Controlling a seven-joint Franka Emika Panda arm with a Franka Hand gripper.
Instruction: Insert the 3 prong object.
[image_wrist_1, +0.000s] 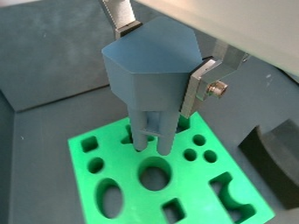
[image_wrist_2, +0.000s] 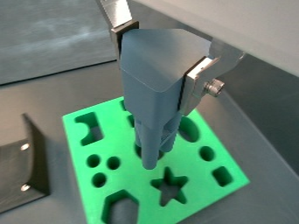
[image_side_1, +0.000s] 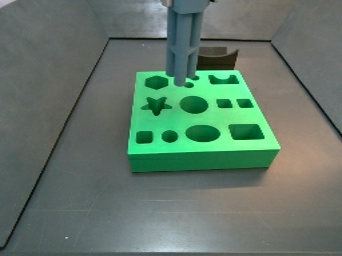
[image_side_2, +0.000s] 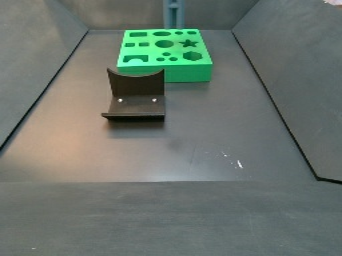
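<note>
The 3 prong object (image_wrist_1: 149, 66) is a blue-grey block with prongs pointing down; it also shows in the other wrist view (image_wrist_2: 158, 74). My gripper (image_wrist_1: 162, 59) is shut on its upper body, one silver finger on each side, as also seen in a wrist view (image_wrist_2: 162, 58). The green block (image_side_1: 201, 145) with several shaped holes lies under it. In a side view the object (image_side_1: 183, 45) stands upright over the block's back row, prong tips at the top face. Whether the tips are inside the holes I cannot tell. In a side view the object (image_side_2: 171, 12) shows above the far green block (image_side_2: 167, 65).
The dark fixture (image_side_2: 134, 95) stands on the floor in front of the block; it also shows in a side view (image_side_1: 221, 55) and in both wrist views (image_wrist_1: 278, 144) (image_wrist_2: 24, 171). Grey walls enclose the floor on the sides.
</note>
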